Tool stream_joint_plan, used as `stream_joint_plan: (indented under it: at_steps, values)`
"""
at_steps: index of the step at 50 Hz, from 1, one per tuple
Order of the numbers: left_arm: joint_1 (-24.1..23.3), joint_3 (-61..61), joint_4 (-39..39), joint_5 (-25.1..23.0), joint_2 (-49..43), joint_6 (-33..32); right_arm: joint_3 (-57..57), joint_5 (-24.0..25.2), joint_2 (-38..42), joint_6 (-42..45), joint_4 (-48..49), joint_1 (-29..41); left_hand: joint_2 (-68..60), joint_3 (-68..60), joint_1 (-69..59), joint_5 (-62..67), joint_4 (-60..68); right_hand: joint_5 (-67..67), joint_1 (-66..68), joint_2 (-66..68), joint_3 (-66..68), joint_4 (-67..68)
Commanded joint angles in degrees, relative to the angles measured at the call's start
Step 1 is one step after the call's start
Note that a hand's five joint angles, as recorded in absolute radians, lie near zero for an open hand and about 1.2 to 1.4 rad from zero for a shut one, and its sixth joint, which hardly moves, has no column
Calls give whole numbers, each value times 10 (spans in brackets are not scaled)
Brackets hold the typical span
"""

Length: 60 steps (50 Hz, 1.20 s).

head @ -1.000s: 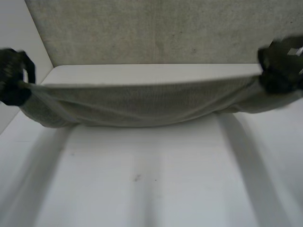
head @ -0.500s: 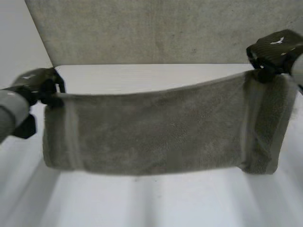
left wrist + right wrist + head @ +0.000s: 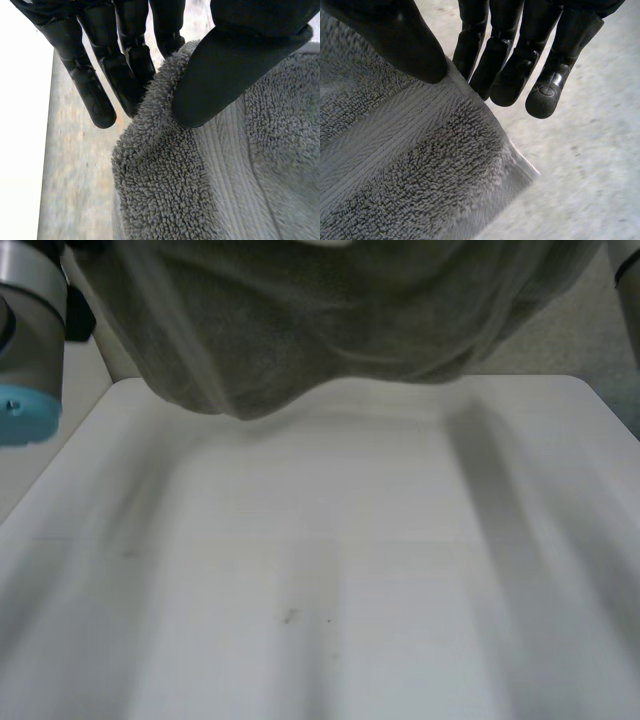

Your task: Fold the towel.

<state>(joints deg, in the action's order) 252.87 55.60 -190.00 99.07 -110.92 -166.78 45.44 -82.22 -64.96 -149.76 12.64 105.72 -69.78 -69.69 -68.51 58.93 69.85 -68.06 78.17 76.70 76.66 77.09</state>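
Note:
The grey towel [image 3: 320, 320] hangs high above the white table [image 3: 320, 580] in the head view, its sagging lower edge just over the table's far side. My left hand [image 3: 120, 70] pinches one upper corner of the towel [image 3: 200, 170] between its thumb and straight fingers. My right hand [image 3: 510, 55] pinches the other upper corner of the towel [image 3: 405, 165] the same way, thumb on the near face and fingers behind. The left arm [image 3: 30, 340] stands beside the towel's left side.
Beyond the table stands a grey concrete wall [image 3: 570, 340]. The table's right far corner [image 3: 590, 390] is rounded, and its left edge [image 3: 60, 450] runs diagonally towards me.
Both hands have lifted the towel from near the table up and towards the camera. It went from a low sagging band to a hanging sheet, and now looms at the view's top.

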Motion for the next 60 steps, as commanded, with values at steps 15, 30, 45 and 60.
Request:
stream_joint_plan:
  at_steps: [15, 30, 45, 60]
  values:
    - [4, 376, -75, -34, -18, -24, 413, 116, 64, 84, -15, -17, -102, -103, -115, 111, 101, -19, 18, 33, 33, 29]
    - [53, 429, -107, -35, 26, -36, 469, 116, 86, 19, 35, -52, -102, -103, -115, 111, 101, 261, -262, -247, -247, -251]
    - [61, 431, -107, -35, 29, -35, 466, 83, 91, -89, 35, -62, -102, -103, -115, 111, 101, 363, -364, -350, -349, -354]
    - [65, 430, -107, -35, 32, -35, 459, 82, 111, -147, 55, -54, -102, -103, -115, 111, 101, 473, -474, -459, -459, -463]
